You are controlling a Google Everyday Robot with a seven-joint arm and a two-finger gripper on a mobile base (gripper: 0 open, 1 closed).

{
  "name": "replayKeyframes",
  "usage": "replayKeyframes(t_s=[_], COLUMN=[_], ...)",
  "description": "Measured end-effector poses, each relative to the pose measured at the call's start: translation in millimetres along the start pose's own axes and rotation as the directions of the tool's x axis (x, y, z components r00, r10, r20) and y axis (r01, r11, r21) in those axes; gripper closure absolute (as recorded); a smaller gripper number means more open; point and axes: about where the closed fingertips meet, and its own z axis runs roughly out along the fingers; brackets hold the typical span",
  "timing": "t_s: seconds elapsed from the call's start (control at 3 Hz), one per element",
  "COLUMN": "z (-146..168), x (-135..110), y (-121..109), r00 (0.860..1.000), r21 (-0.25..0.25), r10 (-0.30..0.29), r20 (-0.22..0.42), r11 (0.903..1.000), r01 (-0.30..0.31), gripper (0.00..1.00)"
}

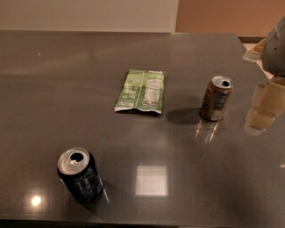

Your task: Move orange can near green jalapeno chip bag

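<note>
The orange can [216,98] stands upright on the grey table [187,187], right of centre, with its silver top open. The green jalapeno chip bag [141,91] lies flat near the table's middle, its white nutrition panel facing up, about a can's height to the left of the orange can. My gripper [265,104] is at the right edge of the view, to the right of the orange can and apart from it. It holds nothing that I can see.
A dark navy-black can [80,175] stands upright at the front left of the table. The table's far edge meets a pale wall [89,13]. The table's right corner is cut off near my arm [277,44].
</note>
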Motion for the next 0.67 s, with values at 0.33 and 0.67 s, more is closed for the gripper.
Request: replayKeyframes(t_s=[0.33, 0.67], z=[1, 12], x=[1, 1], y=[-7, -29], r00=[1.0, 0.999], r21=[0.009, 0.007], r10=[0.002, 0.015], r20=[0.01, 0.043], r11=[1.0, 0.9999], r01=[-0.002, -0.016], gripper=[0.0, 0.0])
